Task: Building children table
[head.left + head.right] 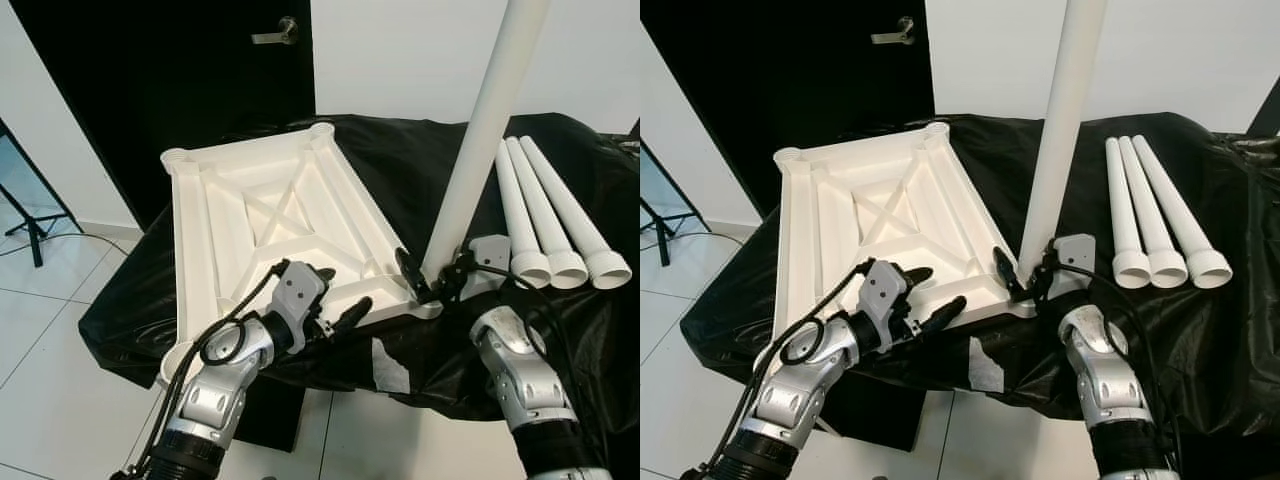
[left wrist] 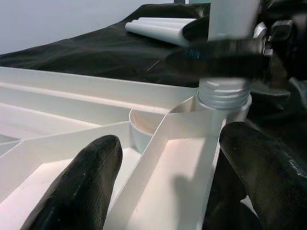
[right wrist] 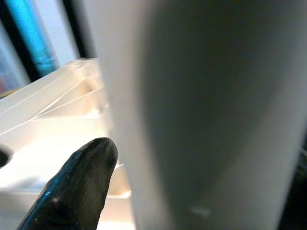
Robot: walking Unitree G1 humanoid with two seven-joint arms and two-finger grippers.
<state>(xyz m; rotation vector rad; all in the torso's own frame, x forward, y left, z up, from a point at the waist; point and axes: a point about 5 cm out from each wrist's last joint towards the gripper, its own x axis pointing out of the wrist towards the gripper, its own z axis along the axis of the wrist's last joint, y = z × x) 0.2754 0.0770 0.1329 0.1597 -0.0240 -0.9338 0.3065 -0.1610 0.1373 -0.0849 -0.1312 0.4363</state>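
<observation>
Glossy black cloth (image 1: pixel 420 170) under ribbed white tabletop (image 1: pixel 270 215), smooth upright tube (image 1: pixel 480 150) in right tool (image 1: pixel 432 280).

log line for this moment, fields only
right gripper: open around leg, upright in tabletop corner socket | left gripper: open over near rim | spare legs: three on cloth

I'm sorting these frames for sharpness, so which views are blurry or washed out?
Eye views: sharp, evenly lit. Right wrist view: the table leg is a close grey blur, with the tabletop overexposed behind. Left wrist view: the fingers are soft, the right gripper smeared.
</observation>
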